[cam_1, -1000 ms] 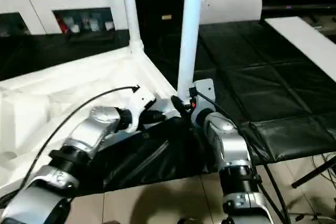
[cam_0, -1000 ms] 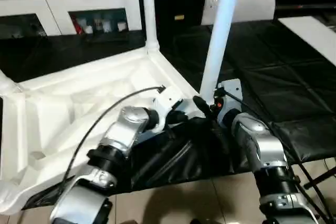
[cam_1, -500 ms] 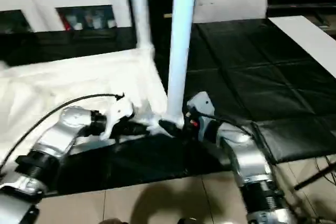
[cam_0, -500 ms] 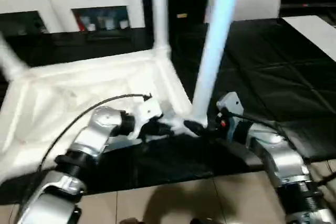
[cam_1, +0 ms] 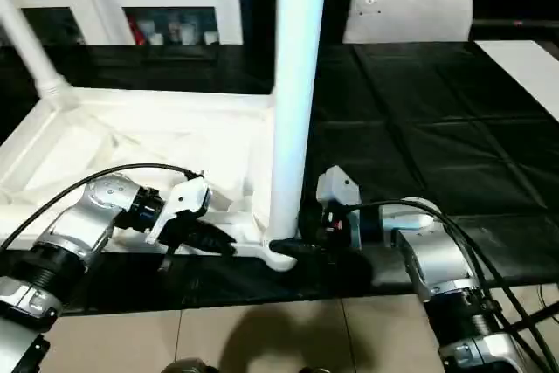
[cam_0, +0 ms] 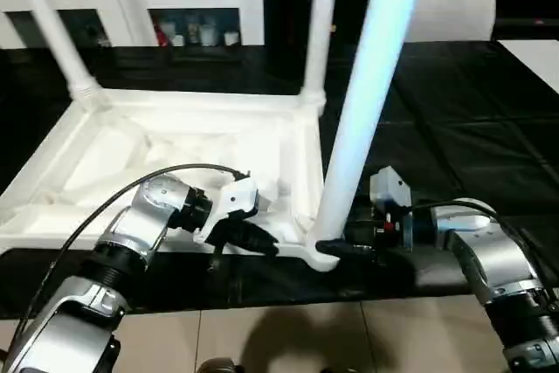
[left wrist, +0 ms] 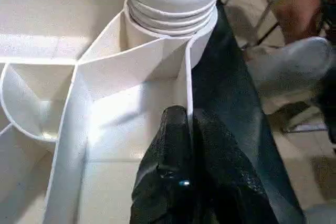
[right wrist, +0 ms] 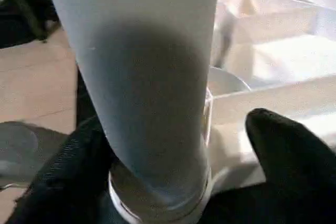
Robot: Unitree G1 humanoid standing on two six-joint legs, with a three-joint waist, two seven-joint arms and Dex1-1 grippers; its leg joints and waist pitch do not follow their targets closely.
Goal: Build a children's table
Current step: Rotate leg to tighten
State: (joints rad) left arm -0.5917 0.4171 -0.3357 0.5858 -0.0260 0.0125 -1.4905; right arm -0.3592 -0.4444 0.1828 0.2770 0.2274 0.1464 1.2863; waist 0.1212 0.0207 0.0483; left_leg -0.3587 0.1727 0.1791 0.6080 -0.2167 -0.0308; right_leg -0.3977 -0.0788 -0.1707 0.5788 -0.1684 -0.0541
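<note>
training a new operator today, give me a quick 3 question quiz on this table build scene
1. True or false: the table top lies underside up.
2. How many legs stand in its corner sockets? A) one B) three C) four
3. What does the left pincer clamp?

Key:
1. True.
2. B: the near leg between the right pincer's fingers, and two far legs.
3. The table's side wall, near that leg's socket.

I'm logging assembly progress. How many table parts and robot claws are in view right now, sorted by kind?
Table legs standing in corner sockets: 3
Table top, underside up: 1
Claws: 2, left claw, right claw
Total: 6
</note>
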